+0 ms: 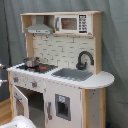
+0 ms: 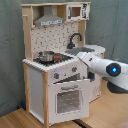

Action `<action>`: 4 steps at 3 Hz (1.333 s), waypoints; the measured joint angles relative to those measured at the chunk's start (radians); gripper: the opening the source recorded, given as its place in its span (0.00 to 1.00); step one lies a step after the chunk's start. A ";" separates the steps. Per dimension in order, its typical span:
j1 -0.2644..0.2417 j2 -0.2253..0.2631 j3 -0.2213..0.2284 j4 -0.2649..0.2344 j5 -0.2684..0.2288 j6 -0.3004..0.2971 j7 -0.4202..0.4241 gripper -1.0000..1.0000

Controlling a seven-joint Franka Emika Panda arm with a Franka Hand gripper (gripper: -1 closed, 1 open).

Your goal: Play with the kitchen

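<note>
Reaching from the second exterior view's right, the arm (image 2: pixel 102 66) meets the kitchen (image 2: pixel 60 70) front; gripper grip state cannot be told. One pot (image 2: pixel 47 56) on stove, contents unseen; one sink (image 1: pixel 72 74); one faucet (image 1: pixel 84 59); oven door (image 1: pixel 21 101) ajar.

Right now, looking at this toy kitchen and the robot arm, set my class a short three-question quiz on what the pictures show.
1. True or false: the oven door hangs open in the first exterior view.
2. Multiple choice: what stands on the stove in the second exterior view? A) a kettle B) a metal pot C) a plate
3. Fill in: the black faucet curves over the ____.

Key
1. True.
2. B.
3. The sink. The robot arm reaches toward the kitchen's front, just below the counter's edge; its hand cannot be made out.
</note>
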 joint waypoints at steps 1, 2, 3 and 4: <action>0.023 0.019 -0.023 -0.018 0.035 -0.027 -0.079 1.00; 0.058 0.043 -0.049 -0.035 0.074 -0.088 -0.172 1.00; 0.086 0.057 -0.072 -0.051 0.101 -0.143 -0.244 1.00; 0.115 0.068 -0.102 -0.072 0.128 -0.196 -0.325 1.00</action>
